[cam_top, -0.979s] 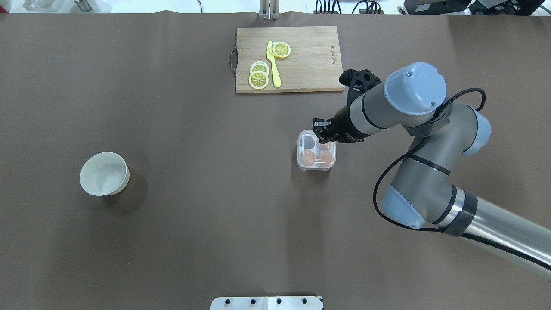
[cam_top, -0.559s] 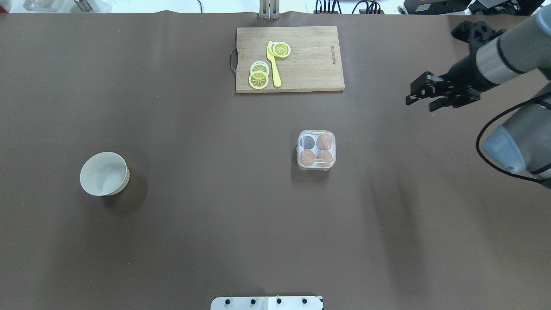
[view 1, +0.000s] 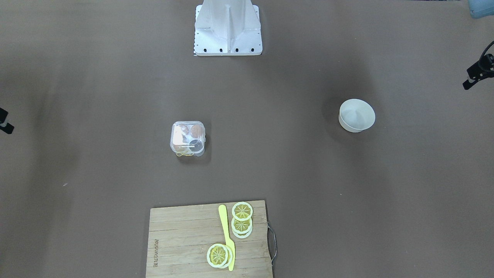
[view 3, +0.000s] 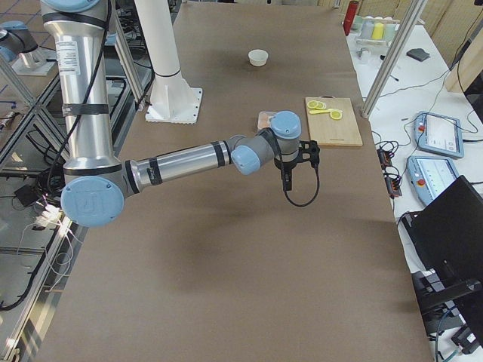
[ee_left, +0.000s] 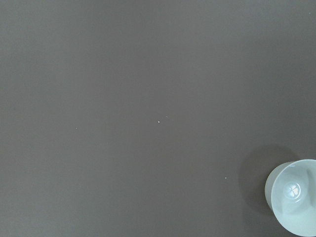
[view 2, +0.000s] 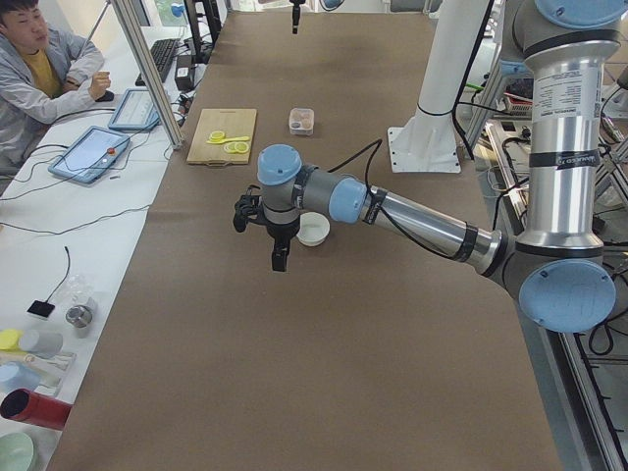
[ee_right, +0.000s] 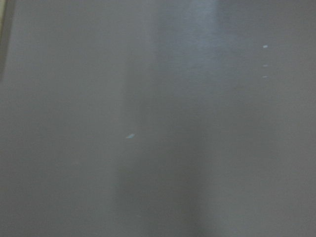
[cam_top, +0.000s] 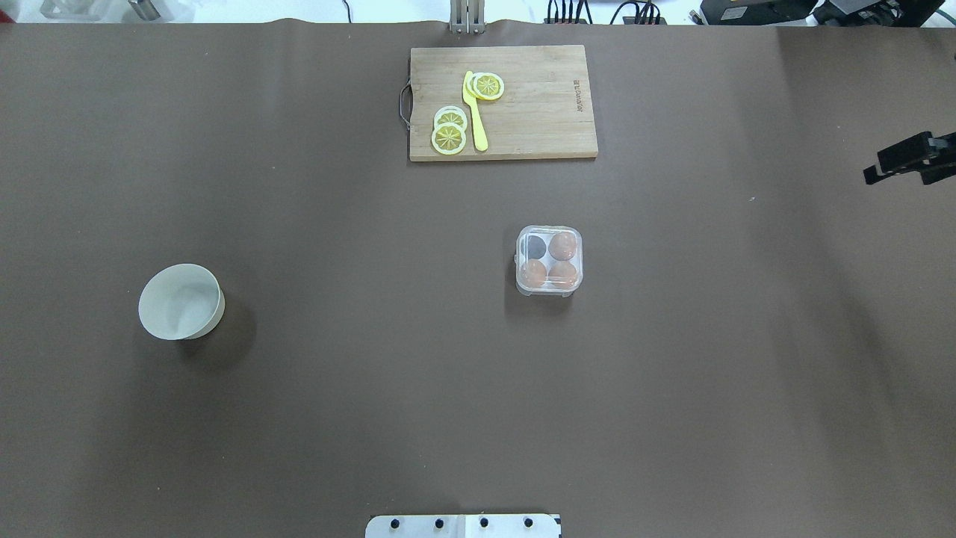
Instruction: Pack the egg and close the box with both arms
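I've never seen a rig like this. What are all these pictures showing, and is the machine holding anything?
This is a robot with two jointed metal arms, each ending in a black claw. Two cameras look down on the brown table, two look along it from its ends, and one on each wrist sees mostly bare table. On the table: a clear plastic box with three brown eggs and one empty cell, a white bowl, and a cutting board with lemon slices and a yellow knife. The left claw hangs over the bowl's end, the right claw over the other end. Neither seems to hold anything.
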